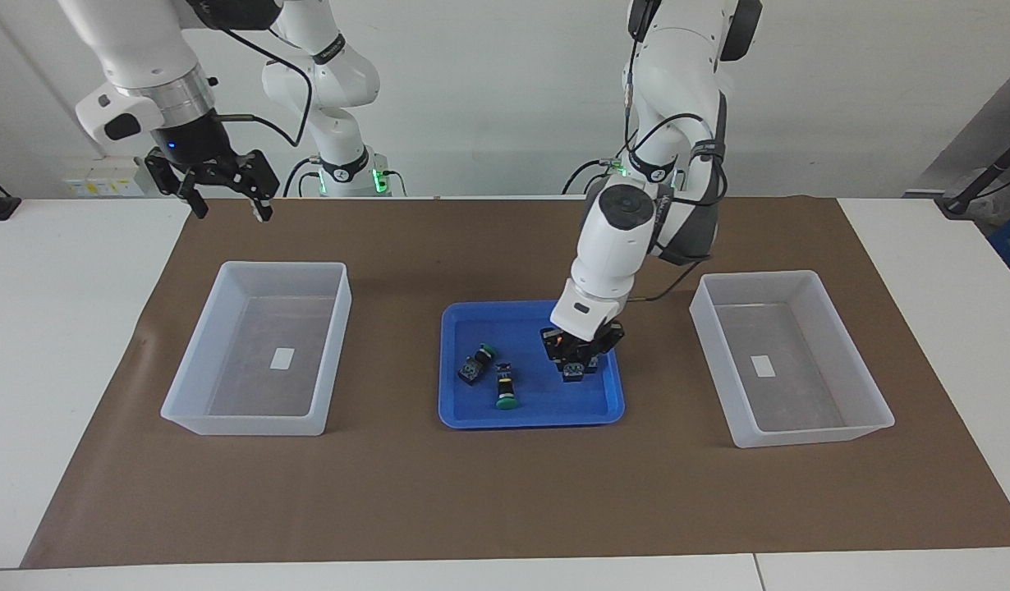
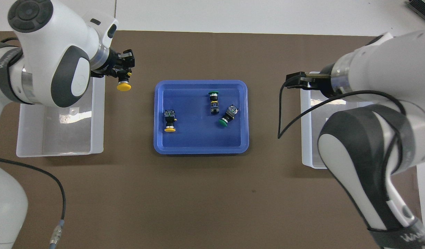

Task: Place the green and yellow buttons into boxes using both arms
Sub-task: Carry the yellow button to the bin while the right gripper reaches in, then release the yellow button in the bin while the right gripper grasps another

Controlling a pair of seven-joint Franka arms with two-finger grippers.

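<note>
1. The left arm (image 1: 608, 238) moves toward the box at its own end. The left gripper (image 2: 123, 74) is clamped on the black body of a yellow button (image 2: 123, 86), held clear of the surface. The button's long axis looks roughly level, with the cap pointing toward the robots. The facing view puts it over the blue tray's end nearest the left arm, while the overhead view puts it over the mat beside that end. I cannot tell which is right.
2. The right arm (image 1: 144, 74) is moving. The right gripper (image 1: 222, 189) is raised by the box at its own end of the table, fingers spread and empty.
3. A brown mat (image 1: 505, 492) covers the table.
4. Two clear boxes rest on the mat. One box (image 1: 259, 349) is toward the right arm's end and the other box (image 1: 788, 357) is toward the left arm's end. Neither holds a button.
5. The blue tray (image 2: 198, 145) sits between the boxes.
6. Three buttons lie on their sides in the tray:
   - The second yellow button (image 2: 170, 121) lies toward the left arm's end, with its cap pointing toward the robots.
   - One green button (image 2: 214, 101) has its cap pointing away from the robots.
   - The other green button (image 2: 228, 116) lies just beside it on a diagonal. Its cap points toward the robots and the left arm's end.
</note>
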